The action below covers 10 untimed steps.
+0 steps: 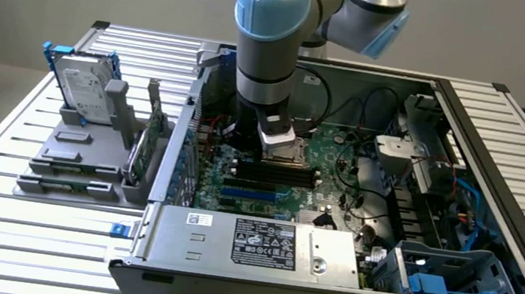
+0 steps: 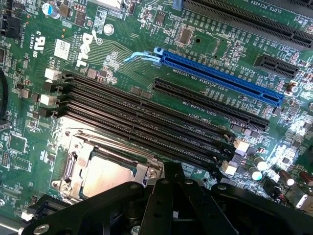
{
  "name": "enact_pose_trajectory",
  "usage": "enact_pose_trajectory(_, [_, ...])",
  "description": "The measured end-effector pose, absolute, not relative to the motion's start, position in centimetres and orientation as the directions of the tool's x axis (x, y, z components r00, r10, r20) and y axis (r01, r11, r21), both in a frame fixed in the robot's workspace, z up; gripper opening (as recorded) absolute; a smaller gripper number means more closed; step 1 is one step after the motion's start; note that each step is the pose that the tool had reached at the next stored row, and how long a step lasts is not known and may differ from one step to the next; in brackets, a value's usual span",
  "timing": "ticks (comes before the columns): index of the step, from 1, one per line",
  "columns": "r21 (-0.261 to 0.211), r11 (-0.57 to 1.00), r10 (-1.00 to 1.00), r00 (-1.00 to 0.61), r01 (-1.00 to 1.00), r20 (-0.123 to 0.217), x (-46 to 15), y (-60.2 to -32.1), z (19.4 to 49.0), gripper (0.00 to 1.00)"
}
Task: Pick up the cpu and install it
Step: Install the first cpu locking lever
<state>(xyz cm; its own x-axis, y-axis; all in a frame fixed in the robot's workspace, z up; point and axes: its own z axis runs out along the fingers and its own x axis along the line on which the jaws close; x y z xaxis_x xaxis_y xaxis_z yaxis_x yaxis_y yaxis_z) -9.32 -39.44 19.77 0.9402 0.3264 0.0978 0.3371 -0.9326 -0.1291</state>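
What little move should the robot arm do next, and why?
Probably lift straight up a little. The cpu already seems to lie inside the metal socket frame on the motherboard. The shut gripper hangs close over it, holding nothing I can see.

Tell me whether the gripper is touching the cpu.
Cannot tell. In the wrist view the gripper sits right beside the cpu in its socket, hiding any contact or gap.
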Motion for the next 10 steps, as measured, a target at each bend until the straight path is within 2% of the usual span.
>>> enact_pose_trajectory(10, [-0.129, -0.933, 0.326, 0.94, 0.337, 0.098, -9.3, -39.2, 20.9, 0.11])
